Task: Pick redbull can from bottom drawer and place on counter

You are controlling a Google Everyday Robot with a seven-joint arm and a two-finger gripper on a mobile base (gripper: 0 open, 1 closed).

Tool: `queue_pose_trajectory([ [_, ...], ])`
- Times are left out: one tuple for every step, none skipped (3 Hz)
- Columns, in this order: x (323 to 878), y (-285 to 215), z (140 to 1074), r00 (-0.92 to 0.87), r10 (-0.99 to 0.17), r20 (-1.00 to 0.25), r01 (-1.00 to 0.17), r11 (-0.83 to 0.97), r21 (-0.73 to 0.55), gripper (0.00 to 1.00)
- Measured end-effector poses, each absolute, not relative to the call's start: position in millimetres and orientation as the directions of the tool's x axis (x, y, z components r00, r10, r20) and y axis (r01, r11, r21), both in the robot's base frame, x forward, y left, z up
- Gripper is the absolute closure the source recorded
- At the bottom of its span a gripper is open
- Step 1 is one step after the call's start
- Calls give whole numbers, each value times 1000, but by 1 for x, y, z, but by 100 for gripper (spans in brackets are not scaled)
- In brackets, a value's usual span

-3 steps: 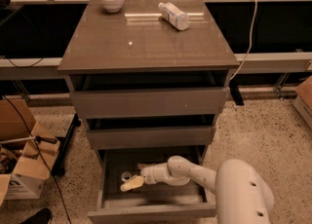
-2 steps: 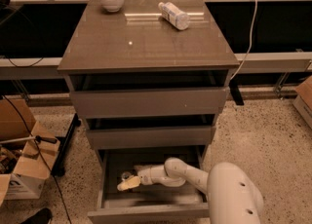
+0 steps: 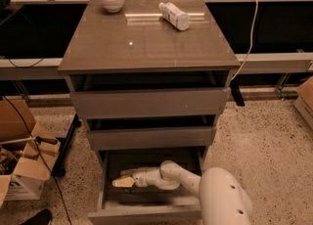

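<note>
**Pincer low in the open bottom drawer, can out of sight**

The white robot arm [image 3: 195,180] reaches from the near right into the pulled-out, deep grey-brown bottom drawer [image 3: 146,213]. Its pincer [image 3: 122,181] sits low over the drawer's left half, pointing left. The pincer is partly open; I cannot tell whether it is closing. The slim silver redbull can shows nowhere. I judge it lies in the drawer, at or behind the pincer, since the arm is held so low there. Above, the glossy grey-brown counter [image 3: 146,43] carries a small white bowl [image 3: 111,0] at its far left and a clear plastic bottle [image 3: 175,15] lying on its side at the far right, so the near part looks the likely spot for setting the can
</note>
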State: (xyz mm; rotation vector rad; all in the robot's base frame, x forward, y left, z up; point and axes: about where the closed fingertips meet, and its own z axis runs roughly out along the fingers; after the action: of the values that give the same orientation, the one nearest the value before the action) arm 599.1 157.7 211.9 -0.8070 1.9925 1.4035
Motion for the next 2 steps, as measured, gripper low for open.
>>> queue_pose_trajectory([
  [593, 160, 216, -663, -129, -737, -739, 268, 618, 63],
  [593, 145, 239, -634, -109, -765, -754, 308, 581, 87],
])
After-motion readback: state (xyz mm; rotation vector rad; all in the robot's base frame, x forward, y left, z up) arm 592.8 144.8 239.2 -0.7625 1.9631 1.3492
